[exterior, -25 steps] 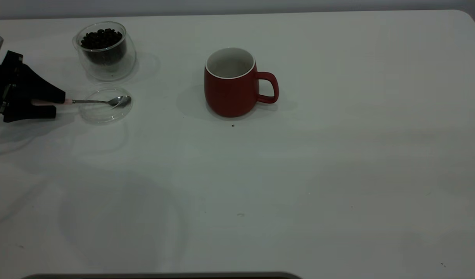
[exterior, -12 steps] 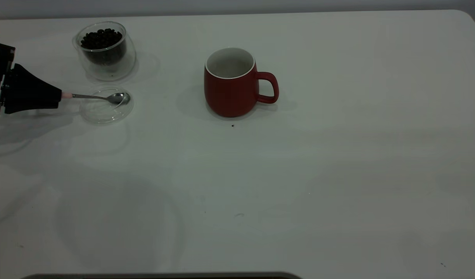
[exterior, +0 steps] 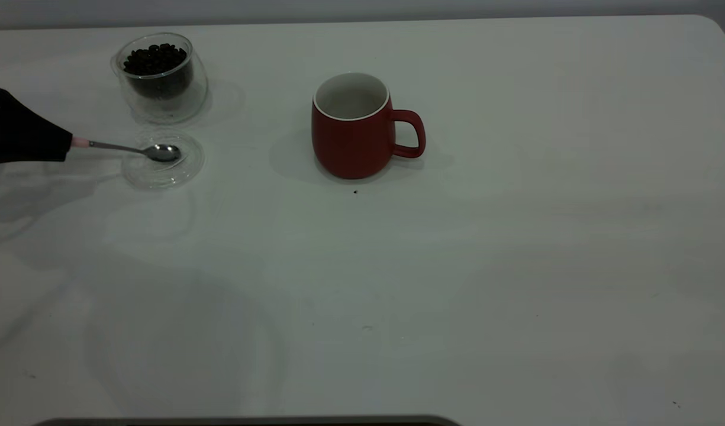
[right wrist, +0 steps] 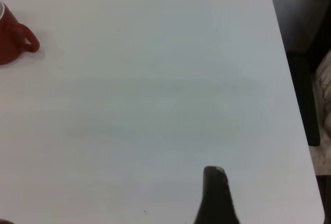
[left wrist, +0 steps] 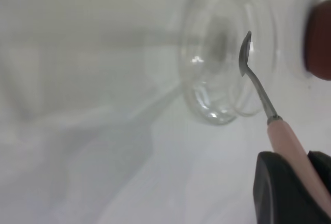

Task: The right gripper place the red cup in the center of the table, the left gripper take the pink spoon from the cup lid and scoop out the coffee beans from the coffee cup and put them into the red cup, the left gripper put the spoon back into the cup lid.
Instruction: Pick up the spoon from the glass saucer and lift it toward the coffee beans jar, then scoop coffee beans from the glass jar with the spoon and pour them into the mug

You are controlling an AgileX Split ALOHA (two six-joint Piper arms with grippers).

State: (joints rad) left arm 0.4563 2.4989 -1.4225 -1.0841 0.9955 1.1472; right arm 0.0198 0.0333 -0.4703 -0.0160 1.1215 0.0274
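Over lid (exterior: 163, 160): left gripper (exterior: 57, 148), clenched on spoon (exterior: 138, 150), has drawn back, lifting it; scooping next.

The desk (exterior: 457, 266) under my arms is a smooth, matt white surface. Left of the red cup (exterior: 351, 127), which looks like glazed ceramic with a soft sheen and a white inside, sits the coffee cup (exterior: 161, 77) of clear, glossy glass, holding dull dark coffee beans (exterior: 155, 59). The cup lid (exterior: 187, 168) is transparent and shiny. The pink spoon (exterior: 138, 149) has a polished metal bowl and a matt pink handle, pinched in my matt black left end effector (exterior: 66, 149).
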